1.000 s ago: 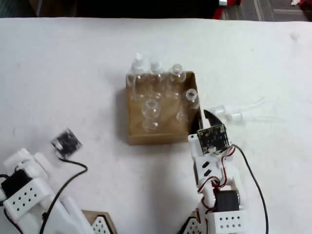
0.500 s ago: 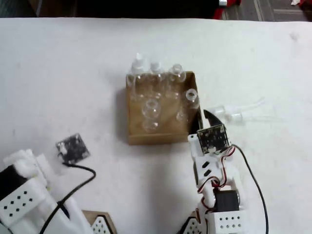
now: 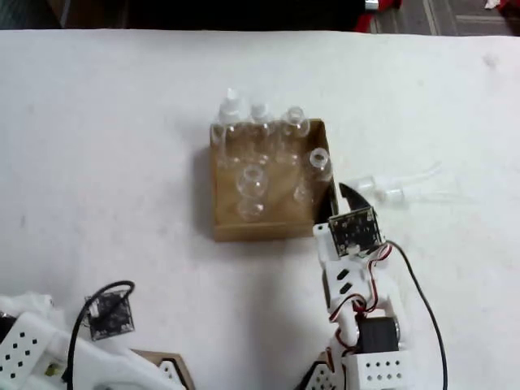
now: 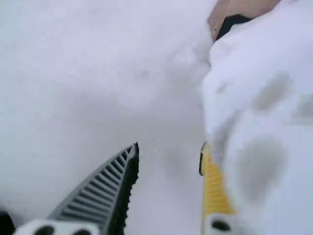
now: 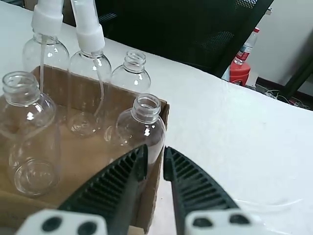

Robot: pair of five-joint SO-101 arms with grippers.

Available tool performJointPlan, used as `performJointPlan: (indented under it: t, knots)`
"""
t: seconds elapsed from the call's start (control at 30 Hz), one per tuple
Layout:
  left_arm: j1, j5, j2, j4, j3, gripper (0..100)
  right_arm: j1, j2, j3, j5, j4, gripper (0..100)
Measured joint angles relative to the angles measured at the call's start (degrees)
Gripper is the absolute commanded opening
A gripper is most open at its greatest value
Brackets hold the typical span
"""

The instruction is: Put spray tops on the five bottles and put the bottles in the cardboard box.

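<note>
The cardboard box point(image 3: 260, 230) stands mid-table with five clear bottles upright inside. Two at the back left carry white spray tops point(image 3: 230, 107) point(image 5: 90, 34). The other three have bare necks point(image 3: 318, 161) point(image 5: 139, 128). Two loose spray tops point(image 3: 388, 192) lie on the table right of the box, and a thin tube point(image 5: 266, 201) shows in the right wrist view. My right gripper point(image 5: 154, 155) point(image 3: 348, 195) is slightly open and empty, low beside the box's right front corner. My left gripper point(image 4: 168, 164) hangs open over bare table near the front left edge.
The left arm point(image 3: 49, 353) is folded at the front left corner beside a brown base plate point(image 3: 166, 370). A dark chair point(image 5: 195, 29) and a red bottle point(image 5: 240, 68) stand beyond the table's far edge. White tabletop lies left of the box.
The left arm has drawn back toward the front left corner, away from the box. The right arm, box and bottles have not moved.
</note>
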Motion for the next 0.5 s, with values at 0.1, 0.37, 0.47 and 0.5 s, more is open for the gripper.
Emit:
performJointPlan:
  t: [0.1,0.37,0.47,0.5]
  knots:
    - [-0.5,-0.1,0.0,-0.2,2.0,20,0.0,0.0,0.0,0.0,0.0,4.9]
    - [-0.5,-0.1,-1.4,-3.8,5.9,20,0.0,0.0,0.0,0.0,0.0,4.9]
    - [0.0,-0.1,-1.4,-4.5,6.6,20,0.0,0.0,0.0,0.0,0.0,4.9]
    - [0.8,-0.1,-1.4,-4.6,6.6,20,0.0,0.0,0.0,0.0,0.0,4.9]
